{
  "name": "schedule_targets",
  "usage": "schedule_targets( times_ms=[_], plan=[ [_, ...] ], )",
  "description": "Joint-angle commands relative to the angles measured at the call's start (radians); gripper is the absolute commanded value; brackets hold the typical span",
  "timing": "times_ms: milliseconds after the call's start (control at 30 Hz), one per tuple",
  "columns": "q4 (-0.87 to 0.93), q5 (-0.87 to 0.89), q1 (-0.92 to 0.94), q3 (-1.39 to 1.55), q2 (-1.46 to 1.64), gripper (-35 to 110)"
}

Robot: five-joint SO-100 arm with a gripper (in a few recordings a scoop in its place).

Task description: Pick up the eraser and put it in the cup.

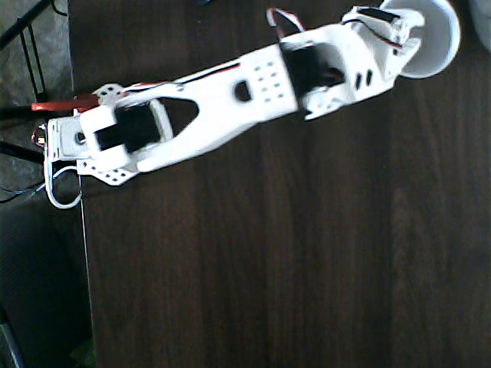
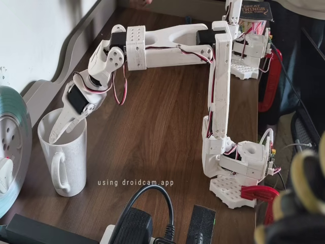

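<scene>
White arm is seen stretched across the dark wooden worktop [image 2: 152,127] with its claw [image 2: 57,133] dipped into the mouth of the cup [image 2: 63,157], a white mug with its handle turned toward the fixed camera. In the fixed view the pointed fingertips are shown just below the cup's rim, close together and angled down toward the inside wall; whether they are clenched on anything cannot be told, since the gap between them is not resolved. The eraser is not made out in either picture, and it cannot be said whether it is pinched between the tips or already lying in the cup. In the overhead view the cup [image 1: 437,46] is partly covered by the wrist, with the claw [image 1: 403,27] lying over its opening. The relation that matters is judged to be settled: the claw is directly above the cup's interior, so any release would be expected to fall inside. The task is judged to be at or just past the drop.
</scene>
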Motion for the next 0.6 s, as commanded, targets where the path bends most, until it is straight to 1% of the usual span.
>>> schedule_targets(
  times_ms=[0,100,133,200,267,333,500,567],
  plan=[
    [0.084,0.020,-0.023,-0.034,0.140,0],
    [0.190,0.069,0.025,-0.031,0.232,0],
    [0.255,0.092,0.064,-0.028,0.262,0],
    [0.339,0.087,0.117,-0.005,0.318,0],
    [0.364,0.037,0.170,0.104,0.449,0],
    [0.357,-0.060,0.216,0.316,0.689,0],
    [0.362,-0.224,0.262,0.735,1.244,0],
    [0.403,-0.250,0.288,0.792,1.289,0]
  ],
)
